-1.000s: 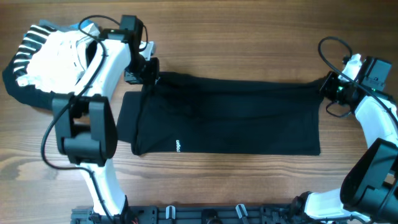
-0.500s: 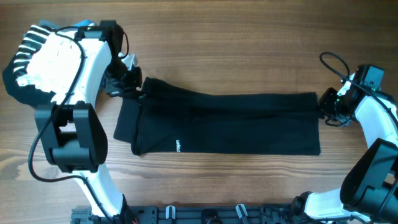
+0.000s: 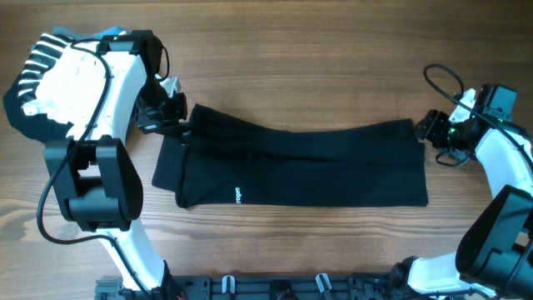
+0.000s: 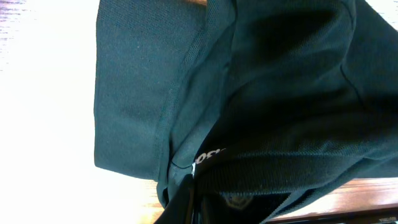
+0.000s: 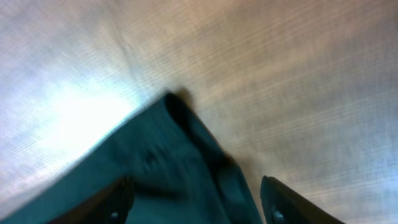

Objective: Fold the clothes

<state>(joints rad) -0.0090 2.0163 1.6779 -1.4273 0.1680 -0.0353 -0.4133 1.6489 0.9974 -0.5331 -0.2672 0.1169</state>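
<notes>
Moved since the earlier overhead frames: the left gripper point(image 3: 173, 117) is shifted left and toward the near edge, the right gripper point(image 3: 429, 127) is shifted slightly toward the near edge, and the far edge of the T-shirt point(image 3: 308, 167) is pulled toward the near edge, so the black shape is narrower. One black T-shirt is counted, spread lengthwise across the middle of the wooden table point(image 3: 316, 50) between the two arms. One small white label mark point(image 3: 237, 196) is seen near its near-left hem. Two grippers are counted, one at each far corner of the shirt. The left gripper is placed at the far-left corner; in the left wrist view black fabric fills the middle and right and folds bunch toward the bottom edge, but whether the jaws are clamped on it cannot be told. The right gripper is seen spread apart in the right wrist view, both fingers point(image 5: 277, 202) showing at the bottom, with the shirt's corner lying between and ahead of them on the wood. One white garment point(image 3: 58, 79) and one black-and-white striped garment point(image 3: 33, 62) are piled together at the far-left corner, partly under the left arm, well apart from the shirt.
</notes>
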